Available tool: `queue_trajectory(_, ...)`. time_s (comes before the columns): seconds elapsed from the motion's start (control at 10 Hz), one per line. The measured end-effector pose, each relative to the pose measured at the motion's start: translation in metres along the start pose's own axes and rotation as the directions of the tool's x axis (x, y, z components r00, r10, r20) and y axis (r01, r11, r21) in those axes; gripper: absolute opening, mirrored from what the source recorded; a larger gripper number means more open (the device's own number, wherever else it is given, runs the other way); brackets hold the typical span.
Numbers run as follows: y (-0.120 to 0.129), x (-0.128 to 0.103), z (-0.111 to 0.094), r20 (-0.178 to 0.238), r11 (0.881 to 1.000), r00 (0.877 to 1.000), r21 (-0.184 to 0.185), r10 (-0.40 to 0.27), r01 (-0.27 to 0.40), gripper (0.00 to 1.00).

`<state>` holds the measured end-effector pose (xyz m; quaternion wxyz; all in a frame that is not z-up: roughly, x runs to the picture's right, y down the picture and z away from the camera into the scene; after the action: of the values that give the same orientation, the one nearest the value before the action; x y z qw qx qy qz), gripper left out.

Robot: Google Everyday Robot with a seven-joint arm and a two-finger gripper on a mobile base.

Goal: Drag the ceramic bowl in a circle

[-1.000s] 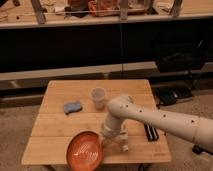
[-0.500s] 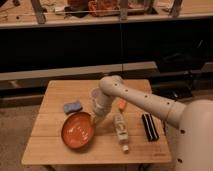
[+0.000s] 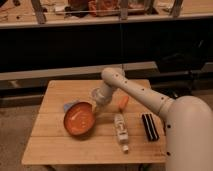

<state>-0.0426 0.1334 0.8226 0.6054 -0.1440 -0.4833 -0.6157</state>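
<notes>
Bowl (image 3: 79, 118) tilted on tabletop (image 3: 50, 145), right rim lifted by hand (image 3: 98, 106); grip state unclear, apparently pinching rim for dragging.

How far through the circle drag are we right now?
Partly done: over the last second the ceramic bowl swung from the table's front edge to left of centre. In hand: the gripper is at its right rim, dragging. Left: closing the loop back toward the front.
</notes>
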Motion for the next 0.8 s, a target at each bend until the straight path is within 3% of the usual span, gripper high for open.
queue_trajectory(0.2,0.021,-0.025,-0.001,-0.008,0.999,0.999,0.011,0.032,-0.032,0.00)
queue_trajectory(0.6,0.054,-0.111,0.007,-0.019,0.995,0.995,0.017,0.097,-0.097,0.00)
queue_trajectory(0.8,0.058,-0.141,0.010,-0.025,0.993,0.993,0.024,0.119,-0.118,0.00)
